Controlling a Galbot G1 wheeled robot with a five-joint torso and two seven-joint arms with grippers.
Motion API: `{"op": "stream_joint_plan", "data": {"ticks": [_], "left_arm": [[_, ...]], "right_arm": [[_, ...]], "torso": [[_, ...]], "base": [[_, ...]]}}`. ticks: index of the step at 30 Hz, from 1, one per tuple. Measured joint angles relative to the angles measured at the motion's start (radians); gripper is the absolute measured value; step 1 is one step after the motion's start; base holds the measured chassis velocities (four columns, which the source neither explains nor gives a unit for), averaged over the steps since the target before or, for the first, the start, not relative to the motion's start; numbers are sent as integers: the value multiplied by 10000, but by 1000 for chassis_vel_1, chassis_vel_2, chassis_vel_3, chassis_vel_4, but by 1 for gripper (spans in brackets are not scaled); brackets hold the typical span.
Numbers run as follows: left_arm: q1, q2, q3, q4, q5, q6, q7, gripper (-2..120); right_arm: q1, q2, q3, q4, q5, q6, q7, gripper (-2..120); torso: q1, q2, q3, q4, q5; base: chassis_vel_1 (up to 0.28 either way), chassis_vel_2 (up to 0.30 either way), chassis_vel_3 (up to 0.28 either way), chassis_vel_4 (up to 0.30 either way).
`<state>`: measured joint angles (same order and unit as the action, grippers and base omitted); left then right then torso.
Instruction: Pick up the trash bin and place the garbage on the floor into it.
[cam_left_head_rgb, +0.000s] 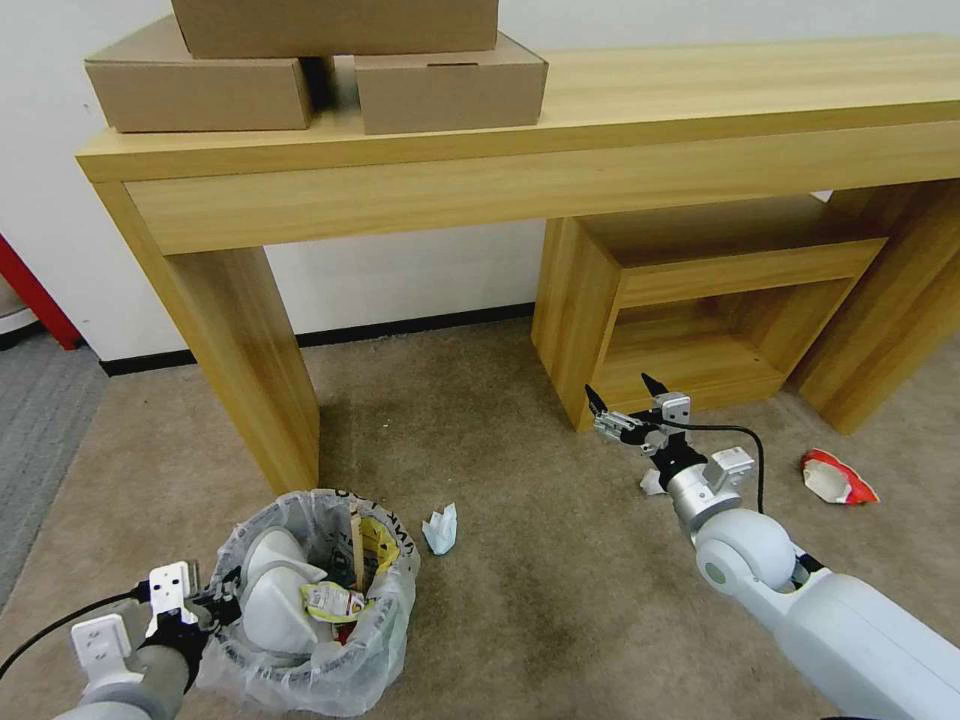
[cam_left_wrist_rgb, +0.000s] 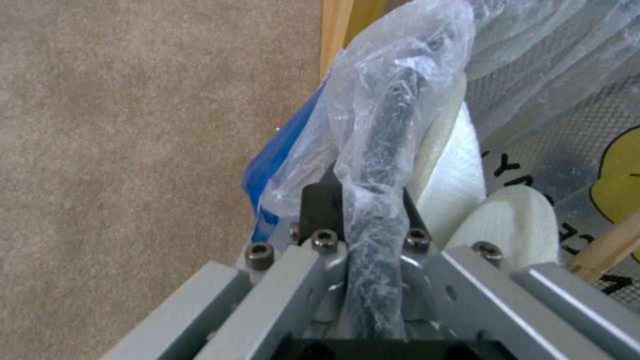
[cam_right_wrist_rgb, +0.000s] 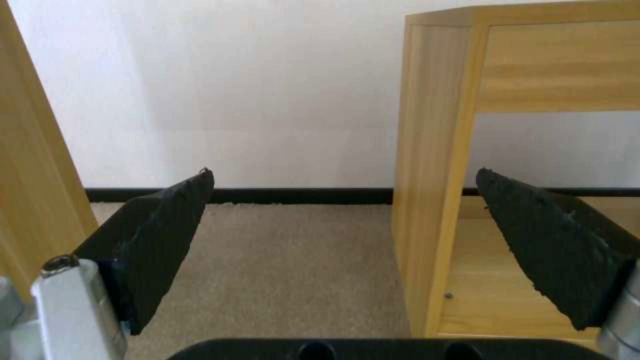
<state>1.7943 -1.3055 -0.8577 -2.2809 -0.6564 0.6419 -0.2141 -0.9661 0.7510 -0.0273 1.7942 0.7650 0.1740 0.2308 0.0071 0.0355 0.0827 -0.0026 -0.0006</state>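
The trash bin (cam_left_head_rgb: 320, 600) stood on the beige carpet floor (cam_left_head_rgb: 520, 600) at the near left, just in front of the left leg of the wooden surface (cam_left_head_rgb: 600, 130). Its crinkly plastic bag liner (cam_left_wrist_rgb: 400, 100) held two white slippers (cam_left_head_rgb: 275, 595), a wooden stick (cam_left_head_rgb: 356, 550), a yellow wrapper (cam_left_head_rgb: 380, 540) and other small litter. The left hand (cam_left_head_rgb: 205, 608) was clenched on the bin's near-left rim, its fingers pinching the dark rim through the plastic, as the left wrist view showed close up.

The right hand (cam_left_head_rgb: 625, 400) hung released above the carpet at the middle right, its black fingertips (cam_right_wrist_rgb: 167, 235) spread apart and holding nothing, pointed toward the wall and the low shelf unit (cam_left_head_rgb: 700, 320) under the surface.

A crumpled white paper (cam_left_head_rgb: 441, 530) lay on the carpet just right of the bin. A red and white wrapper (cam_left_head_rgb: 835, 478) lay at the far right, near the shelf unit's leg. Cardboard boxes (cam_left_head_rgb: 330, 70) were stacked on the surface's left end.
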Motion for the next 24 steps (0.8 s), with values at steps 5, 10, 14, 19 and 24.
{"op": "stream_joint_plan", "data": {"ticks": [5, 10, 14, 19, 24], "left_arm": [[-57, 5, -3, 98, -1, 8, -7, 1], [-71, -15, -12, 140, -1, 13, -11, 1], [-76, -24, -26, 174, 0, 15, -12, 1], [-129, -104, 12, 281, 58, 18, -16, 1], [-234, -174, 42, 388, 101, 28, -20, 1]], "right_arm": [[198, 113, -293, -44, 150, -72, 45, 100], [310, 217, -437, -47, 251, -190, 111, 100], [407, 325, -608, 22, 577, -447, 222, 100], [540, 563, -1092, 209, 1235, -1211, 459, 100], [848, 876, -1828, 456, 2442, -2363, 1568, 100]], "torso": [[0, 1, 0, 1, -1], [0, 0, 0, 1, -1], [0, 0, 0, 0, -1], [0, 1, 0, 0, 0], [0, 1, 0, 2, -2]], "base": [[0, 0, 0, 0], [0, 0, 0, 0], [0, 0, 0, 0], [0, 0, 0, 0], [0, 0, 0, 0]]}}
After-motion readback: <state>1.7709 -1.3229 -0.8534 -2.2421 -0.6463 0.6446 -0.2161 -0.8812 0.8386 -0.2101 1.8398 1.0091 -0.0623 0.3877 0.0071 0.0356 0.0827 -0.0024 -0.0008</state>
